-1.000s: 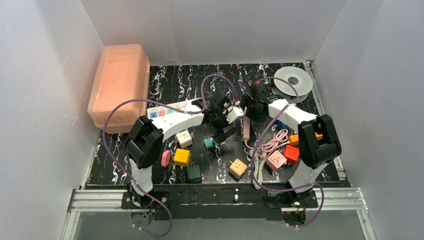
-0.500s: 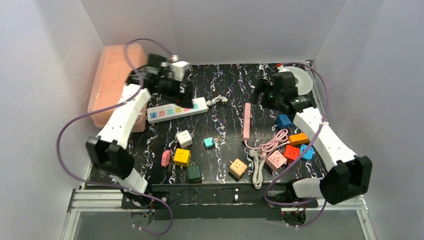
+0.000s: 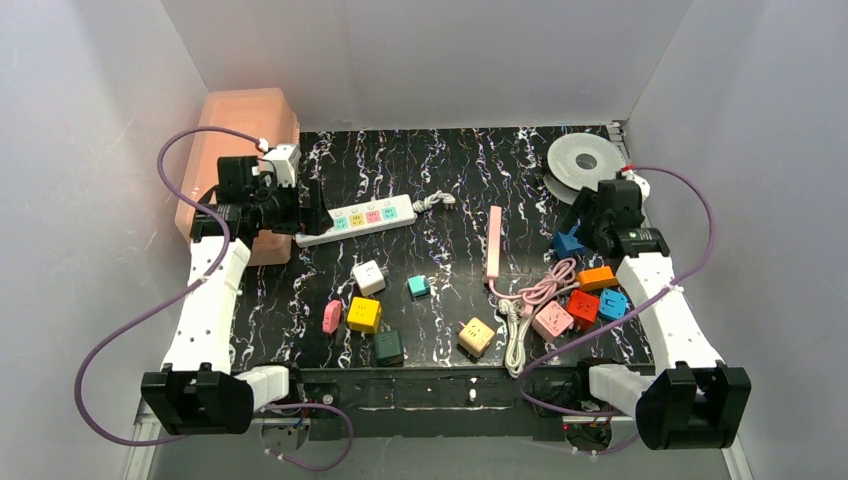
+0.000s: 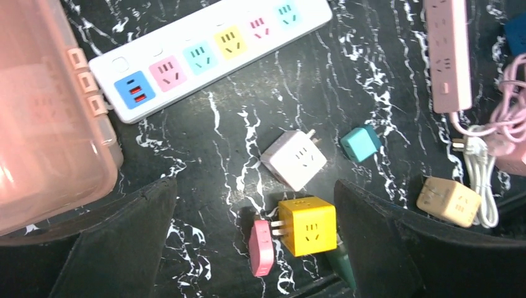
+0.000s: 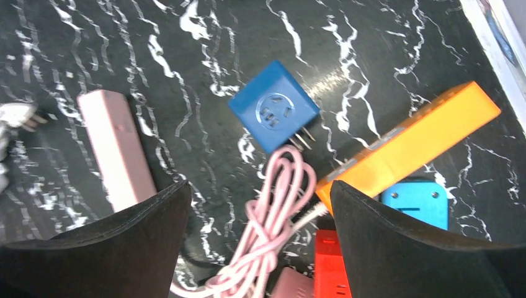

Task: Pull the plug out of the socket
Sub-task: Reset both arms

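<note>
The long white power strip with pastel outlet faces [image 3: 365, 217] lies flat on the black marbled counter [image 3: 450, 160], in its far left part, slanting slightly. Its coiled white cord [image 3: 435, 200] is at the right end. In the left wrist view every outlet face shows uncovered. The strip's left end sits just beside the translucent pink plastic box [image 3: 235, 160].

The left hand [image 3: 305, 208] hangs above that left end with its jaws wide and nothing between them. Nearer the arms lie a white cube adapter [image 4: 294, 158], a small teal cube [image 4: 360, 143] and a yellow cube adapter [image 4: 307, 225], all apart from the strip.

The slim pink bar [image 3: 494, 240] lies to the strip's right. The right hand [image 3: 588, 212] is well apart from the strip, spread wide and empty above a blue cube plug [image 5: 274, 113] and a short orange block [image 5: 409, 146].
</note>
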